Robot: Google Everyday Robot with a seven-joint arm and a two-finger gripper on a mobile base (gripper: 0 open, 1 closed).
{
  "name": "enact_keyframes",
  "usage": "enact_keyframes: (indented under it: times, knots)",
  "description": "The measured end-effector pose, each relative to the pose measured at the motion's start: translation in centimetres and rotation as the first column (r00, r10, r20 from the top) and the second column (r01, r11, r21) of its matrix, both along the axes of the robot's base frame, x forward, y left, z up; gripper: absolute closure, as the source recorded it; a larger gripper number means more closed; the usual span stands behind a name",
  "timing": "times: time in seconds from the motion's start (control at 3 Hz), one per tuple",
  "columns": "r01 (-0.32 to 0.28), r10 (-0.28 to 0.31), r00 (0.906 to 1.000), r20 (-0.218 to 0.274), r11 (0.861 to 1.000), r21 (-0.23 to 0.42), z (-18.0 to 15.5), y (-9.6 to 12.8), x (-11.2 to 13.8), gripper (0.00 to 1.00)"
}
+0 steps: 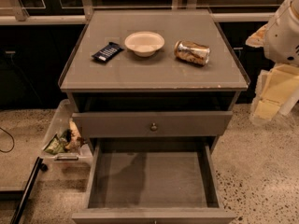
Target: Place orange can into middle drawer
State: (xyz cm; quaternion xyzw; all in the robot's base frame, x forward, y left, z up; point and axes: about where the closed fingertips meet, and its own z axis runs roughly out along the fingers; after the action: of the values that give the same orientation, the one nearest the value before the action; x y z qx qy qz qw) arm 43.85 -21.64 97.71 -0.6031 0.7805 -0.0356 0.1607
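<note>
Orange can (192, 52) on its side on the cabinet top (154, 73), well apart from the gripper (273, 94) at the right edge.

The can lies right of the white bowl (144, 43), with the dark packet (107, 52) on the bowl's other side. What appears to be the gripper, pale and blocky, hangs off the cabinet's right side, higher than the tabletop's level and not touching the can; whether it is spread or closed cannot be told from here. The middle drawer (149, 181) is pulled out toward the camera, its grey floor showing, beneath the drawer front (117, 124) with the small round knob (153, 126).
</note>
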Motion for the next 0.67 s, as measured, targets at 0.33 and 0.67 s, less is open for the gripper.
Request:
enact_keyframes:
  times: [0.33,0.67]
  knots:
    - [0.006,-0.006,0.9998,0.020,1.000,0.006,0.1,0.1,0.9,0.00]
    - [-0.027,0.026,0.9967,0.077,1.000,0.010,-0.2,0.9,4.6,0.00]
